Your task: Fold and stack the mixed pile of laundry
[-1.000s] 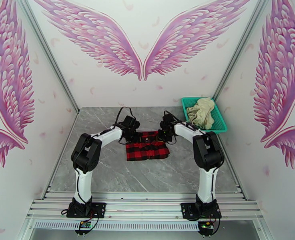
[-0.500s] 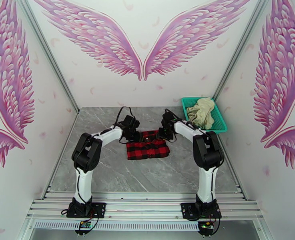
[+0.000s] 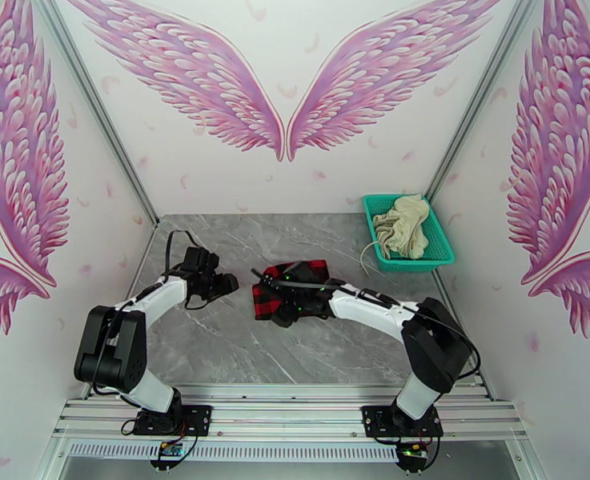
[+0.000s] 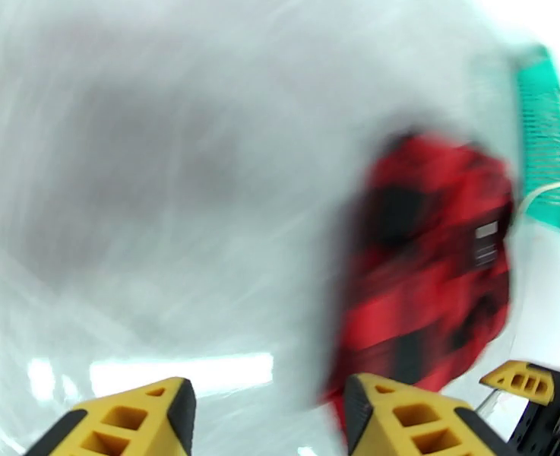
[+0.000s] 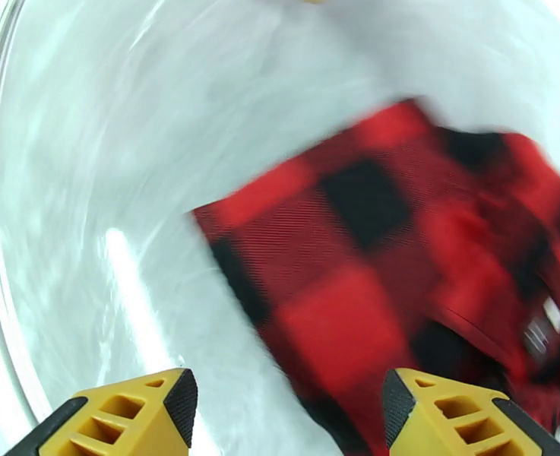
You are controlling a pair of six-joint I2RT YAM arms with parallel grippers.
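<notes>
The red-and-black check shirt [image 3: 304, 272] lies roughly folded on the grey worktop [image 3: 238, 354] near the teal basket [image 3: 423, 262], the cream garment [image 3: 401, 222] heaped inside that basket — both soft, light and limp, likely best pinched at a hem or corner. The right tool [image 5: 286, 393] hovers over the shirt's edge, fingers spread and empty; the left tool [image 4: 263, 397], also spread and empty, hangs beyond the shirt from the basket, whose wall may snag the cream cloth.
</notes>
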